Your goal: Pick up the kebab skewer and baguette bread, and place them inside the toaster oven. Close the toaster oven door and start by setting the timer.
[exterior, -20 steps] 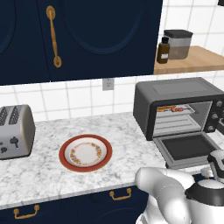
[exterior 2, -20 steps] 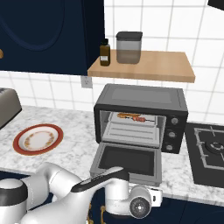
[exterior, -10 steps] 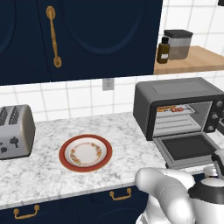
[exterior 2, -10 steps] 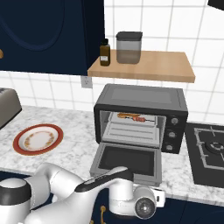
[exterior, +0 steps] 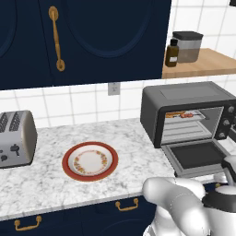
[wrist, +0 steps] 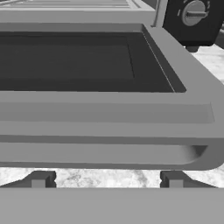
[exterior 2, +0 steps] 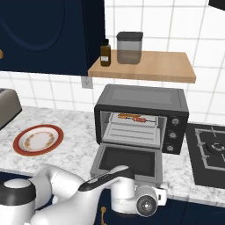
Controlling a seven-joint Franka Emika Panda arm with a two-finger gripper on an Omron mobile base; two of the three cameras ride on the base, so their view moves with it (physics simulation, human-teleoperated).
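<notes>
The toaster oven (exterior: 184, 94) (exterior 2: 140, 94) stands on the counter at the right. The toaster oven door (exterior: 196, 156) (exterior 2: 127, 160) hangs down flat. On the wire rack inside lie the kebab skewer (exterior 2: 139, 118) with its red chunks and, beside it, an orange-brown piece that looks like the baguette bread (exterior 2: 125, 116). My gripper (wrist: 107, 181) is open, its tips wide apart just below the door's bar handle (wrist: 105, 151). Past the handle lies the dark glass pane (wrist: 65, 57). The hand (exterior 2: 139, 202) hangs low at the counter's front edge, before the door.
A red-rimmed plate (exterior: 90, 161) (exterior 2: 38, 139) lies bare mid-counter, with a silver toaster (exterior: 16, 138) at the far left. A wooden shelf (exterior 2: 145, 66) above the oven holds a bottle and a jar. A black hob (exterior 2: 211, 154) sits right of the oven. Knobs (exterior 2: 175, 128) run down its right side.
The hand has shifted only slightly in front of the door's edge. The oven, its open door, the food inside and the plate stay as they were.
</notes>
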